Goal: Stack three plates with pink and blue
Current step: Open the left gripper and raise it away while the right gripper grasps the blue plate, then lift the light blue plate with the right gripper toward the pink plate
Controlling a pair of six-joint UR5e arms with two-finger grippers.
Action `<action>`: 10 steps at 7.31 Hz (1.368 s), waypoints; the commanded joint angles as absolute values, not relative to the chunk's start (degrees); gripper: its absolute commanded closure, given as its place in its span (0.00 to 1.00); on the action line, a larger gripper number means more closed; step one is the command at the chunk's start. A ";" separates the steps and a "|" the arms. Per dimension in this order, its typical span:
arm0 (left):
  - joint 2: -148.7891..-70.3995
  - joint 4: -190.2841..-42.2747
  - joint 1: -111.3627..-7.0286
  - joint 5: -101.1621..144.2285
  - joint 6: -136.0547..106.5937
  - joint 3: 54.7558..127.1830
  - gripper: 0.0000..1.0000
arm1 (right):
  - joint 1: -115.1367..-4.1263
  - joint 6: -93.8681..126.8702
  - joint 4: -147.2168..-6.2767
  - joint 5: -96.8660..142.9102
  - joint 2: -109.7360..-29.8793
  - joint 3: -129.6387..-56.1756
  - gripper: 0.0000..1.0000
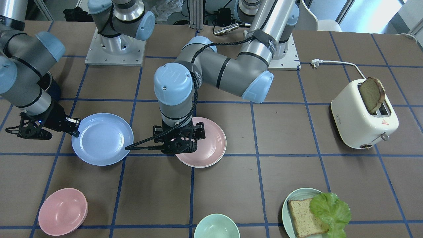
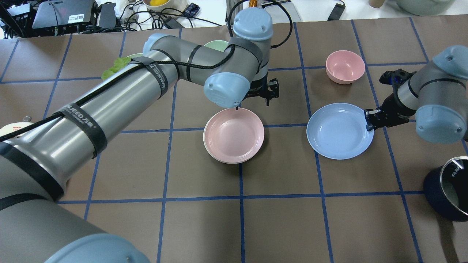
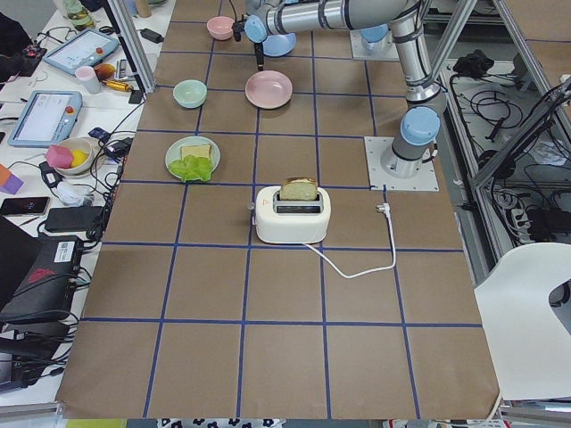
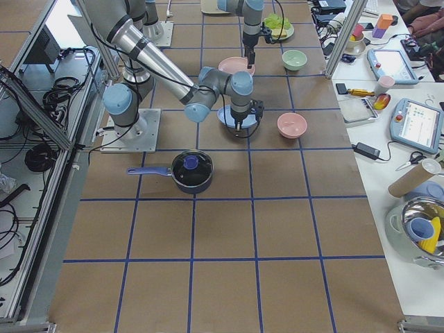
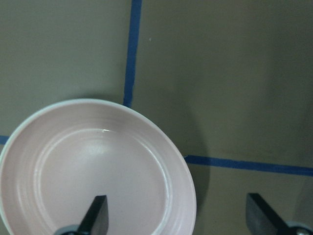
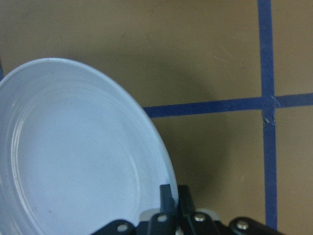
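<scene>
The pink plate (image 1: pixel 211 145) (image 2: pixel 234 134) lies mid-table, and a pale cream rim (image 2: pixel 215 155) shows under its edge. My left gripper (image 1: pixel 179 147) (image 2: pixel 264 95) hangs well above its far edge. In the left wrist view it (image 5: pixel 177 215) is open, with one finger (image 5: pixel 97 211) over the pink plate (image 5: pixel 88 166) and the other over bare table. The light blue plate (image 1: pixel 102 138) (image 2: pixel 338 131) lies to the robot's right. My right gripper (image 1: pixel 75 127) (image 2: pixel 367 118) (image 6: pixel 171 196) is shut on the blue plate's (image 6: pixel 73 156) rim.
A pink bowl (image 1: pixel 62 211) (image 2: pixel 345 66), a green bowl (image 1: pixel 216 228) and a pale green plate (image 1: pixel 290 198) with bread and lettuce stand on the far side. A toaster (image 1: pixel 363 115) with bread stands on the robot's left. A dark saucepan (image 2: pixel 448 190) stands near the right arm.
</scene>
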State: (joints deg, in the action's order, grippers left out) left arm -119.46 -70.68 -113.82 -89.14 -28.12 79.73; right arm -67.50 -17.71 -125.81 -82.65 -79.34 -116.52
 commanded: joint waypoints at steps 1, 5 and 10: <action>-113.14 -79.32 -107.17 -87.28 -17.18 79.63 0.00 | -71.08 -13.83 -124.10 -83.58 -79.63 -113.48 1.00; -100.23 -90.78 -100.11 -87.27 -8.00 79.45 0.00 | -79.34 -2.50 -118.04 -85.08 -79.45 -107.31 1.00; -96.51 -90.18 -98.53 -89.47 -8.88 82.97 0.00 | -91.58 14.16 -120.94 -84.90 -78.49 -106.89 1.00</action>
